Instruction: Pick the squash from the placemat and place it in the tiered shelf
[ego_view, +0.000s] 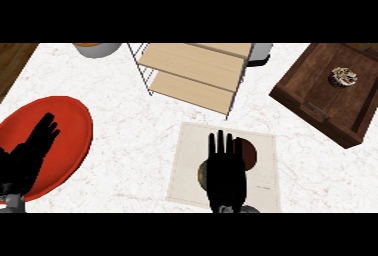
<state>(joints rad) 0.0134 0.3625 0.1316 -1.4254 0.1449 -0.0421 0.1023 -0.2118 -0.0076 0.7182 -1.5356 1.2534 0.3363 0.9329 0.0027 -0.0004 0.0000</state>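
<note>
A: Where is the squash (251, 153)?

B: On the placemat (260, 192), the pale mat low in the middle of the white surface (133, 165). The right hand (221, 176) is over it and hides most of it.

A: Which way does it point?

B: Only 2 parts show. A dark reddish-brown curve sticks out past the fingers on the right, a little higher up. A thin greenish edge shows beside the palm on the left, lower down. So its long axis seems to run on a slant, from lower left to upper right across the mat. Which end is the stem I cannot tell.

A: And the hand itself?

B: The fingers are straight and lie close side by side, pointing up the view toward the tiered shelf (193, 70). Nothing is curled round the squash. Whether the palm touches it I cannot tell.

A: How far is the shelf?

B: Near, just beyond the mat's top edge, with its light wooden boards in a wire frame.

A: The other hand?

B: The left hand (31, 152) rests at the view's left edge over a red plate (70, 125), fingers straight and up, holding nothing.

A: Anything else?

B: A dark wooden box (317, 100) at the right with a small round thing (343, 77) on it, and a grey bowl (97, 49) at the top.
</note>
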